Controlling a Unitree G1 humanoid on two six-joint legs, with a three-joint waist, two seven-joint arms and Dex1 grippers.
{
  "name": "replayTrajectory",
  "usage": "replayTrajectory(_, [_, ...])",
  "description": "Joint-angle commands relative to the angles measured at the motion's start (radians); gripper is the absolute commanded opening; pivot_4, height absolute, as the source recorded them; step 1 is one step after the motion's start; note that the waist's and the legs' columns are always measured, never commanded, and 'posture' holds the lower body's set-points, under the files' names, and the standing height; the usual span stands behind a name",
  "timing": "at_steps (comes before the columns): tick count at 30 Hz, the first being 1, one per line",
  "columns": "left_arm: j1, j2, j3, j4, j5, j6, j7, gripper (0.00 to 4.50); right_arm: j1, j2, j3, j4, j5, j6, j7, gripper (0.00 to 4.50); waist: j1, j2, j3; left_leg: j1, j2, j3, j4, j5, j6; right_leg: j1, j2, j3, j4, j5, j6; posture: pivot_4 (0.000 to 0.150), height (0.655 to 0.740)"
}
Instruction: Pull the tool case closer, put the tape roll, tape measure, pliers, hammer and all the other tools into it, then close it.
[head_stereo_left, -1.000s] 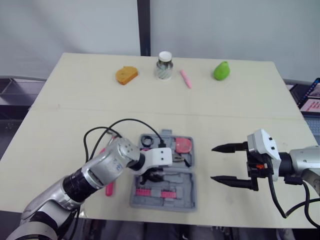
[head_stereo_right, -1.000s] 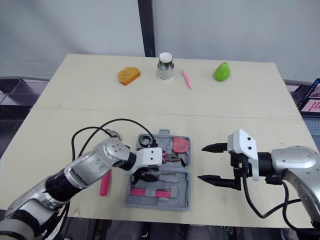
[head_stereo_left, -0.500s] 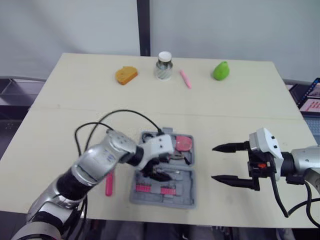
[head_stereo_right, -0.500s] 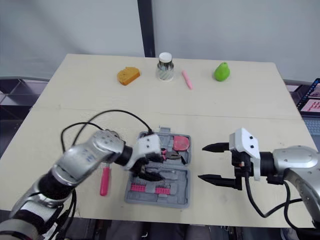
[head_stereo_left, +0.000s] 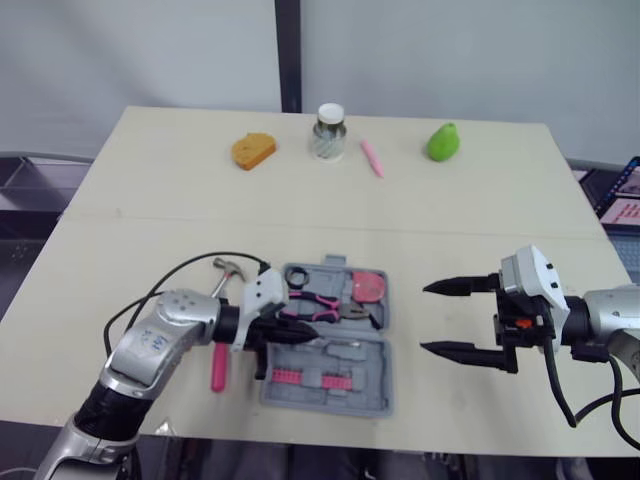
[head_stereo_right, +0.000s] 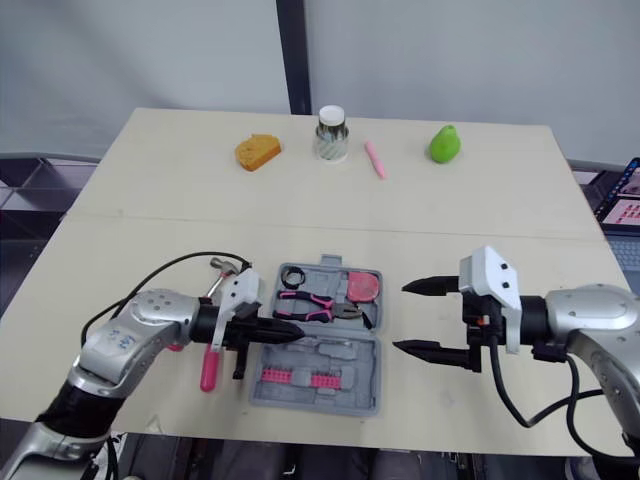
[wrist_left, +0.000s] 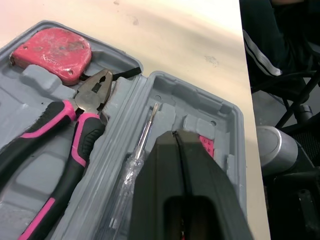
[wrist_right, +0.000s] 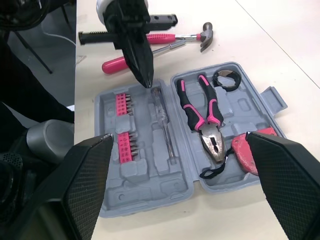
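Pale beige worktop (head_stereo_left: 150, 250) is seen before a grey backdrop, with the tool case (head_stereo_left: 372, 398) lying open at its near middle. Within the last half second the left gripper (head_stereo_left: 305, 336) has been drawn back from over the case's middle to its left edge. Its fingers (wrist_left: 165, 165) are pressed together with nothing between them, the tips pointing over the near tray. The pliers (head_stereo_left: 315, 303) are now found seated in the far tray, between the tape roll (head_stereo_left: 296, 278) on the left and the tape measure (head_stereo_left: 368, 288) on the right, so that item is judged delivered. A clear-handled screwdriver (wrist_left: 135, 160) and pink bits (head_stereo_left: 305, 380) are held in the near tray. Outside the case, on the worktop just to its left, the hammer (wrist_right: 172, 36) and a pink-handled screwdriver (wrist_right: 117, 63) are noted. These are judged the remaining items before the case can be closed. The right gripper (head_stereo_left: 424, 318) is held to the right of the case, its fingers spread wide and empty. No brand or label can be read, and the tape measure's face is worn.
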Motion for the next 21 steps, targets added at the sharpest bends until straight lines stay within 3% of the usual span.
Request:
replayTrajectory(1, [0.018,-0.013,-0.018,0.018,0.012,-0.061,0.004,0.03,0.0,-0.01,-0.035,-0.025,0.022,0.002,-0.002,4.5,0.001,0.0,0.0,0.0,0.0,0.0,0.0,0.0,0.0,0.0,0.0,0.0,0.0,0.0,0.0,0.15,0.74])
replayTrajectory(21, [0.006,-0.093,-0.089,0.197,0.14,-0.22,0.06,0.03,0.01,-0.021,-0.052,-0.035,0.026,0.017,-0.007,4.5,0.001,0.0,0.0,0.0,0.0,0.0,0.0,0.0,0.0,0.0,0.0,0.0,0.0,0.0,0.0,0.15,0.74])
